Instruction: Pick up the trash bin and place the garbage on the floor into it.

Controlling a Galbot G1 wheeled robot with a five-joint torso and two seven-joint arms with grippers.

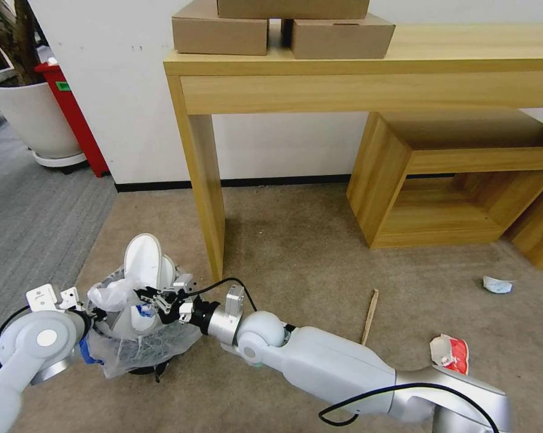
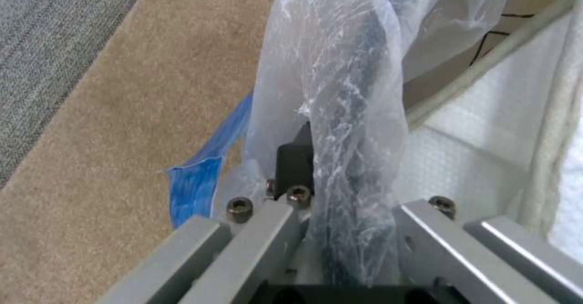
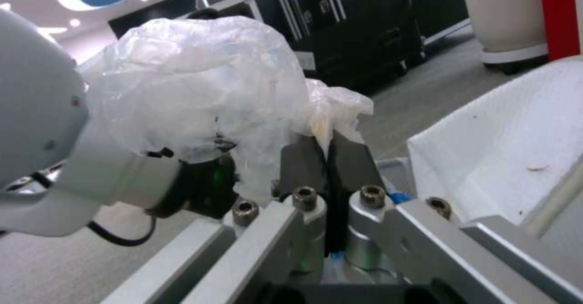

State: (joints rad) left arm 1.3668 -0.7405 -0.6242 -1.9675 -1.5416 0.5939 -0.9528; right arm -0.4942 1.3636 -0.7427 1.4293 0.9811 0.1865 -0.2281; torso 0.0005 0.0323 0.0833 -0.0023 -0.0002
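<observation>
Only one gripper pinches the bin (image 1: 133,337): left gripper (image 2: 331,190) clamped on rim and bag; right gripper (image 3: 328,158) shut on bag film; light, floppy, slippery liner; grip the stiff rim.

Crinkled glossy clear plastic bag (image 1: 140,341) lower left; matt beige short-pile carpet (image 1: 307,264); smooth pale wooden desk (image 1: 367,72) above.

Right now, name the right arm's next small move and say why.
Probably open the right gripper and draw it back from the trash bin: its fingers look pinched shut over the bin, the left gripper grips the rim, and a white slipper already stands inside.
</observation>
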